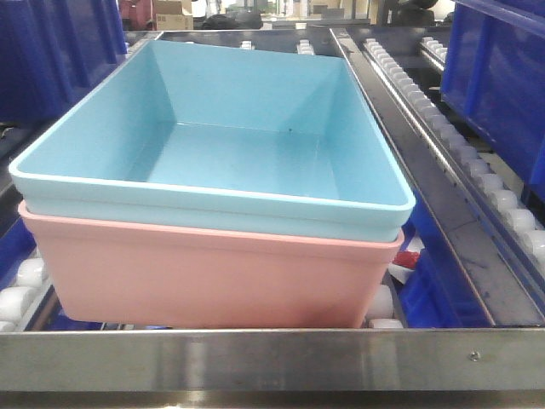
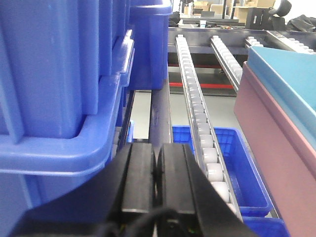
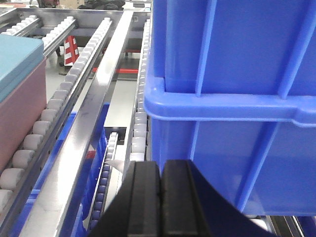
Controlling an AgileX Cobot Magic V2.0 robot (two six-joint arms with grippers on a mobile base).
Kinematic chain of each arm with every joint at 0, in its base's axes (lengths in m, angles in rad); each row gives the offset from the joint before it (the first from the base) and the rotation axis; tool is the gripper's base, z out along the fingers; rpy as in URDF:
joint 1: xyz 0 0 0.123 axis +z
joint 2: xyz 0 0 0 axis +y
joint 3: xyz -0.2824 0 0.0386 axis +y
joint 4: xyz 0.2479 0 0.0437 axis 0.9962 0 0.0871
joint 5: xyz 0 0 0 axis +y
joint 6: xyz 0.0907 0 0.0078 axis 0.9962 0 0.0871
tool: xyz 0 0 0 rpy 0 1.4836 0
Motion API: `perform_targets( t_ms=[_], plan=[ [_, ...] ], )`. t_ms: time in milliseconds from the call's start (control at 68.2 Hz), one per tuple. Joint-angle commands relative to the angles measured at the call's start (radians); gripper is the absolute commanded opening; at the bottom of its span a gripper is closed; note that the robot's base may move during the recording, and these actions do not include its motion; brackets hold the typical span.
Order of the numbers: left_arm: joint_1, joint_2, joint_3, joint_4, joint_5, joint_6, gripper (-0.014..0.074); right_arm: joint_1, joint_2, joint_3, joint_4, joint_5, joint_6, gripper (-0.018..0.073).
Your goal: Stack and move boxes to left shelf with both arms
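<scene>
Steel roller-lane shelf carried light-blue plastic tub nested in salmon-pink tub; stacking & move looked done. Left gripper & right gripper clenched, empty.

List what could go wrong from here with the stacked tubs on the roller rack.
1. The light sky blue plastic tub nested in the salmon pink plastic tub rests on free white rollers of the steel-framed rack; the stack may roll if nudged.
2. The left gripper sits beside a dark blue plastic bin, the right gripper beside another; both look shut, and pulling back carelessly could catch the bin rims.
</scene>
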Motion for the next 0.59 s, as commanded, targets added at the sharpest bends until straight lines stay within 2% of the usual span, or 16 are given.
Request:
perform_targets(
  t_ms=[0, 572],
  plan=[
    [0.003, -0.005, 0.025, -0.009, -0.094, 0.006, -0.0012, -0.008, -0.005, 0.002, 0.0, -0.095, 0.0, 0.0057],
    [0.003, -0.005, 0.025, -0.009, -0.094, 0.006, -0.0012, -0.008, -0.005, 0.002, 0.0, -0.095, 0.0, 0.0057]
  ],
)
